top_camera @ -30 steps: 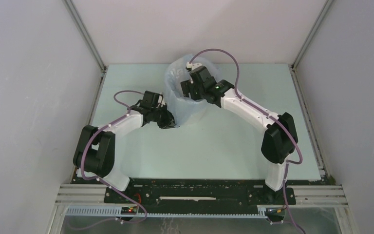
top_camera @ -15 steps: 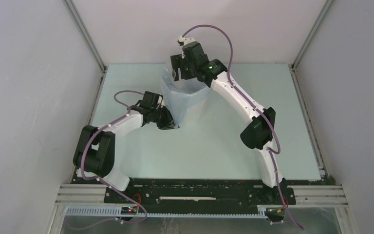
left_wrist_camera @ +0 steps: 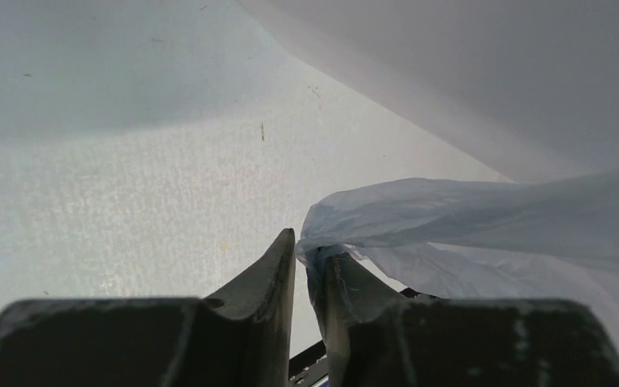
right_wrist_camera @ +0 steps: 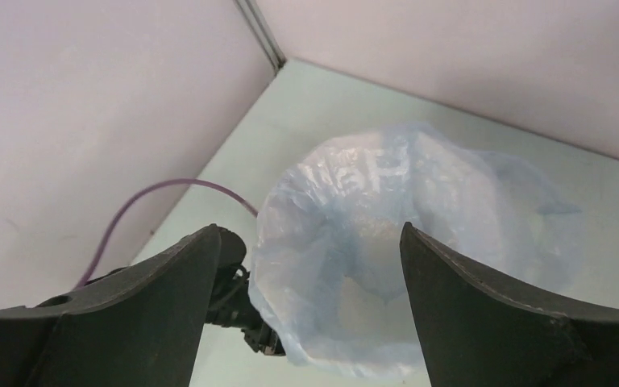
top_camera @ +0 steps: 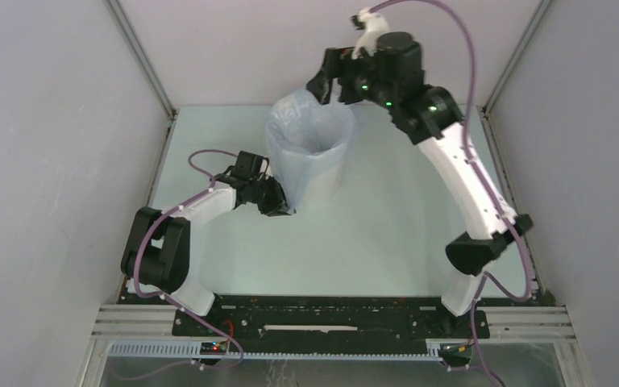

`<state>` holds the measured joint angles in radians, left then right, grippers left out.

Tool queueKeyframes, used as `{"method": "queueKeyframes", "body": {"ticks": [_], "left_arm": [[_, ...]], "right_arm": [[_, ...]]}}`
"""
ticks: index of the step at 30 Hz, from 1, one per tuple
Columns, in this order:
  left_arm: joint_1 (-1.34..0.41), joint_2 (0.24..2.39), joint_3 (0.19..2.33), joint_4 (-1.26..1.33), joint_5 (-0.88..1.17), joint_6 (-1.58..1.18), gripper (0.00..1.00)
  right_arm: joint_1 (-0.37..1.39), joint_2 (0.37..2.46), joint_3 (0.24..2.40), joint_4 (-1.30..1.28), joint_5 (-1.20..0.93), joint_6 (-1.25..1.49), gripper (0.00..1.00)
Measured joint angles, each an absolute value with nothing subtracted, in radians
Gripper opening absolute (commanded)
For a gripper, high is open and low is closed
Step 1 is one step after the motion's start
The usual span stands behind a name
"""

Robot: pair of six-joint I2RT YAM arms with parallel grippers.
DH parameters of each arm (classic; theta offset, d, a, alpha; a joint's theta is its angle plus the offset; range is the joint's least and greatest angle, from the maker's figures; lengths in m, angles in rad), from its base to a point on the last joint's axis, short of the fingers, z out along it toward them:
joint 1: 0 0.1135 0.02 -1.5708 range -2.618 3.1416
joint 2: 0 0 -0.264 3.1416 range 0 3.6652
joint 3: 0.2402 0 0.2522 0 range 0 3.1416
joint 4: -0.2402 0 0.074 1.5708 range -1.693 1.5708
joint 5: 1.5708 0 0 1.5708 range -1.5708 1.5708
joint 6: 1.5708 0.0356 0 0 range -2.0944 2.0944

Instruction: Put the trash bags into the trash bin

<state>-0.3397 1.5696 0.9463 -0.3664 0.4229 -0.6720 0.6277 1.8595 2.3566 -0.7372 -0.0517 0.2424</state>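
Trash bag [top_camera: 310, 133] lines the trash bin [top_camera: 329, 179], which stands upright at the far middle of the table [top_camera: 387, 234], the film draped over its rim. Low beside the bin, the left tool [left_wrist_camera: 309, 266] pinches a bunched fold of the bag. Above the opening, the right tool [right_wrist_camera: 308, 230] hangs clear of the bag, its fingers spread wide.

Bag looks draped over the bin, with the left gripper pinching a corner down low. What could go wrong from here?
1. The left gripper pinches a fold of the trash bag low beside the trash bin. Any further pull could drag the film off the rim or tip the light bin.
2. The right gripper hangs open above the mouth, so nothing pins the far rim and the loose film there may slip.
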Motion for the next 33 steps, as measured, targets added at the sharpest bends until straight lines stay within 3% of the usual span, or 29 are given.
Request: {"method": "queueKeyframes", "body": {"ticks": [5,8,12,17,20,26,33], "left_arm": [[-0.32,1.564,0.947,-0.388,0.423,-0.668,0.36],[-0.301,1.541,0.947,-0.408,0.424,-0.66,0.49],[-0.271,1.474,0.949,-0.426,0.427,-0.65,0.65],[-0.252,1.38,0.957,-0.429,0.441,-0.647,0.72],[-0.244,1.338,0.957,-0.428,0.449,-0.652,0.7],[-0.187,1.316,0.956,-0.388,0.458,-0.682,0.55],[-0.159,1.444,0.96,-0.34,0.456,-0.706,0.42]], "right_arm": [[0.503,1.67,2.197,-0.682,-0.124,0.302,0.93],[0.382,1.634,2.104,-0.638,-0.196,0.376,0.92],[0.232,1.691,1.984,-0.574,-0.32,0.505,0.9],[0.123,1.859,1.82,-0.435,-0.489,0.693,0.87],[0.104,1.952,1.737,-0.347,-0.569,0.809,0.86],[0.117,2.069,1.677,-0.17,-0.684,1.009,0.78],[0.145,2.084,1.554,0.053,-0.723,1.187,0.34]]}}
